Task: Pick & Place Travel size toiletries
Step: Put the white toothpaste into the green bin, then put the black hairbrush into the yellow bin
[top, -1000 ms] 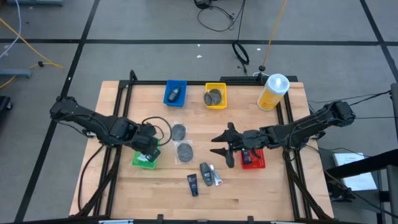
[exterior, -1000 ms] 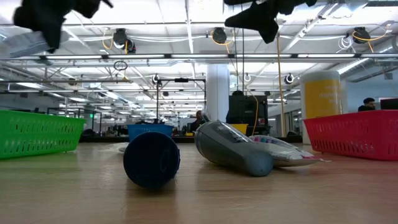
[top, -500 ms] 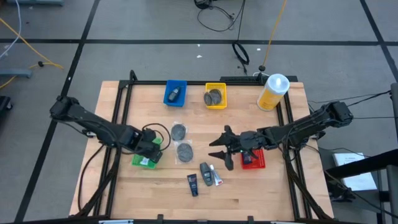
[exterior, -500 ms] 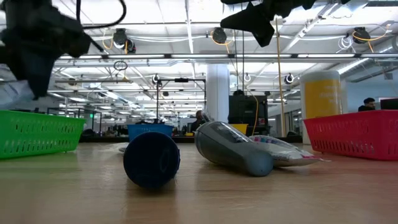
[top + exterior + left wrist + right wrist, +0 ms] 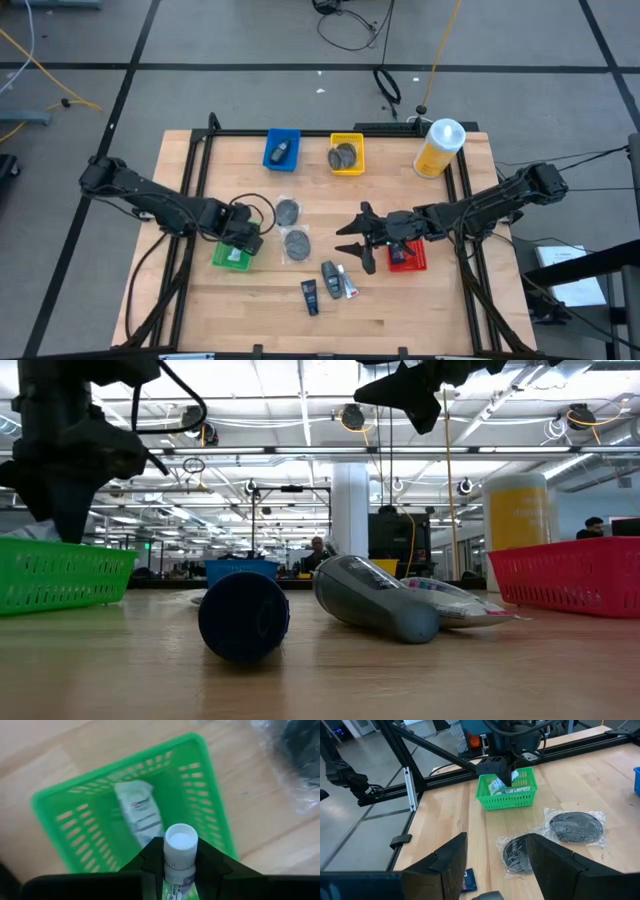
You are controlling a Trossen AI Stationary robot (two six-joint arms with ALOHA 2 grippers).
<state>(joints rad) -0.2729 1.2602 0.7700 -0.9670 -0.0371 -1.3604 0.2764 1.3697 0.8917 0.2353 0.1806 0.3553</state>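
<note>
**Left wrist view: tube held right over the green tray**

Left wrist view shows the main relation. The left gripper (image 5: 179, 870) is closed on a small white tube (image 5: 179, 851), and the white cap of the tube points forward past the fingers. The green tray (image 5: 210, 805) lies straight under and ahead of the tube. One white tube (image 5: 140, 812) lies already inside this tray, with its long axis nearly in line with the held tube. So I judge that the coming move is only a release or a short way down, not a move to the side.

From the high view, the left gripper (image 5: 240, 236) is above the green tray (image 5: 226, 260) at the left part of the table. The right gripper (image 5: 352, 240) hangs near the middle of the table, beside the red tray (image 5: 412, 262), with its fingers spread wide and nothing between them.

Other toiletries wait on the wood: two round grey discs (image 5: 292, 227) in clear wrap between both arms, and a small group of mini bottles (image 5: 326, 281) toward the front edge. The right arm is nearer to this group.
</note>
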